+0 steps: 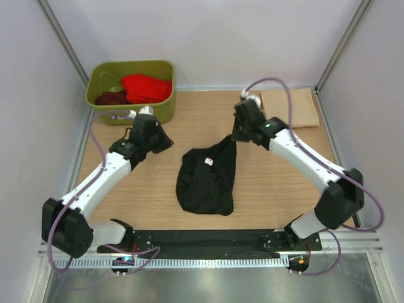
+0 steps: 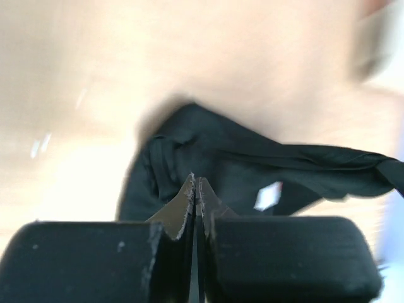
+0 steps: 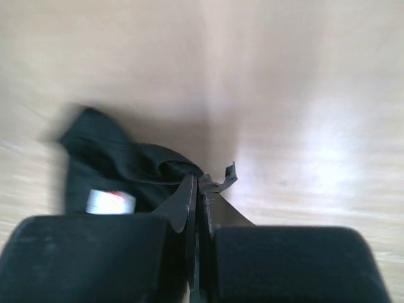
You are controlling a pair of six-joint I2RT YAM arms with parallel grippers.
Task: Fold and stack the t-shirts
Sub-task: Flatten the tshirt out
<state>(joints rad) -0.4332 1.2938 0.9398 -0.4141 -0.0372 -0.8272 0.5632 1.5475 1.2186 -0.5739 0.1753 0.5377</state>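
One shirt is out in play: the black t-shirt [image 1: 205, 183] is lying crumpled in the middle of the counter [image 1: 145, 196], its white neck label [image 1: 209, 162] facing up. The beige t-shirt [image 1: 290, 107] is lying flat at the back right, and the red t-shirt [image 1: 146, 87] and maroon t-shirt [image 1: 111, 98] are sitting in the green tub [image 1: 101, 79] at the back left. Your right pincer [image 1: 235, 136] is pinching the black shirt's far right corner and holding it raised, so the cloth is running from that pincer toward the near edge, with its long axis roughly front to back. Your left pincer [image 1: 161, 142] is pressed together with nothing visibly between its fingers. It is hanging near the shirt's far left edge but apart from it, with the cloth lying to its right. You are likely spreading the shirt out before folding, and the slack far left corner is sitting nearer your left arm, so that pincer is probably going to need to spread and reach rightward.
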